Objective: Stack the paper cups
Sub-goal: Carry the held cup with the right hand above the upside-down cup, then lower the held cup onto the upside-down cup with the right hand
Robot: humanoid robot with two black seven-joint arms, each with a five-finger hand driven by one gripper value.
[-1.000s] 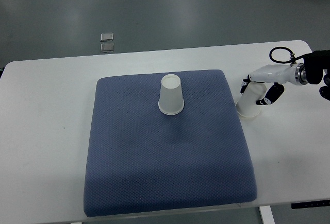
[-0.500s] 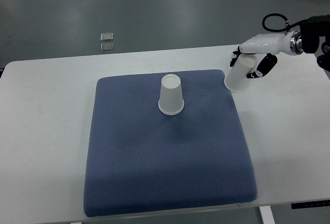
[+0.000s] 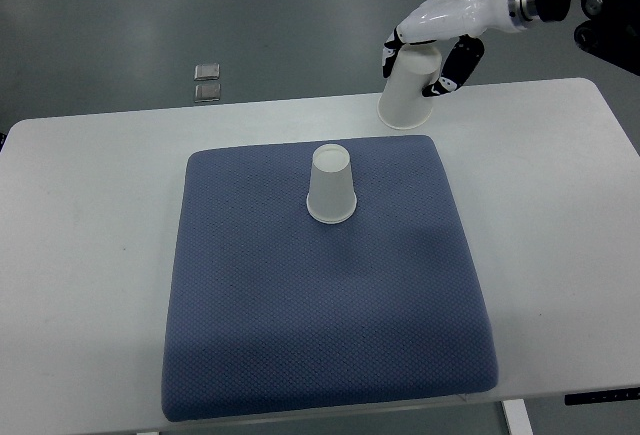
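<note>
One white paper cup stands upside down on the blue mat, near its far middle. A second white paper cup, also mouth down, hangs in the air above the table's far edge, up and to the right of the first cup. My right hand is shut on this second cup, its white palm on top and dark fingers down the cup's sides. The right arm comes in from the top right corner. No left arm shows.
The mat lies on a white table. Two small metal floor plates sit on the grey floor beyond the table's far edge.
My right hand has lifted the second cup off the table at the mat's right side and carried it up and to the left, toward the standing cup.
</note>
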